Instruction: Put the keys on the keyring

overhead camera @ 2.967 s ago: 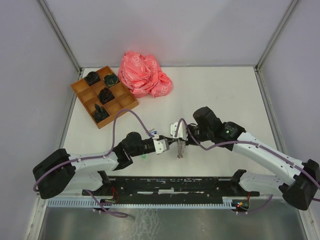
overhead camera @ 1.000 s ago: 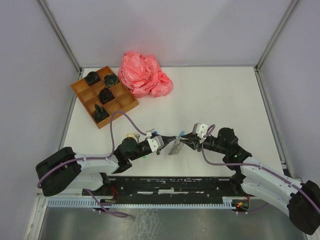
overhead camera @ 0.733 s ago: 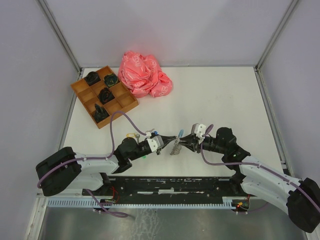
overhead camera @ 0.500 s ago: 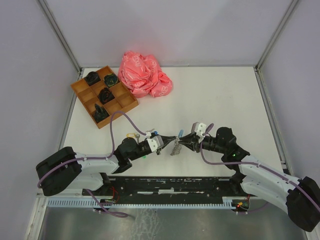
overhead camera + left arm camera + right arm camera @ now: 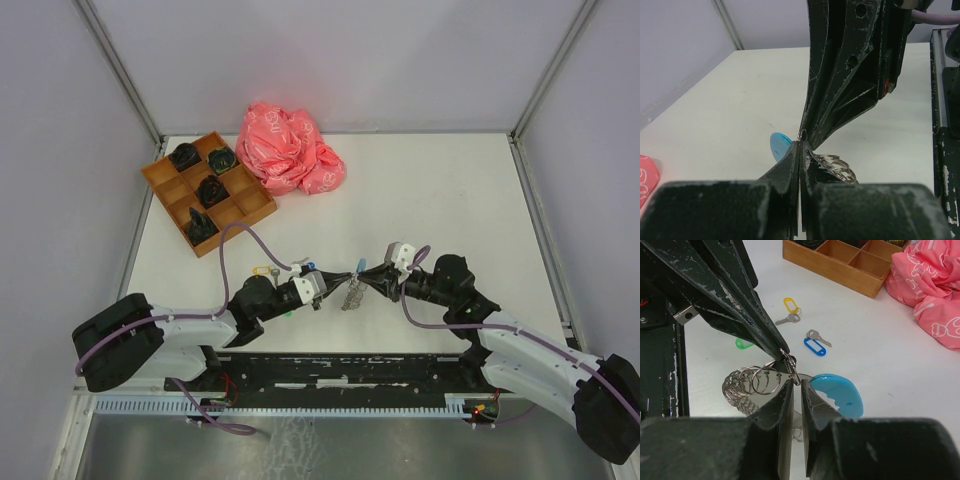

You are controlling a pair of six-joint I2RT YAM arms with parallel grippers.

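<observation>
Evidently little is done: the closed left end effector (image 5: 783, 352) pinches the keyring (image 5: 747, 383) over the near worktop (image 5: 450, 190), the right end effector (image 5: 796, 383) almost shut at it, grip unclear, while the keys (image 5: 815, 335) lie loose to its left

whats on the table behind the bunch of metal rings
Behind the bunch of rings lie a yellow-tagged key, a blue-tagged key and a green tag. The left gripper covers whatever key the green tag carries.

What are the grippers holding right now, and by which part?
The left gripper pinches the keyring by the small link atop its silver rings. The right gripper's jaws flank that link; grip unclear.
</observation>
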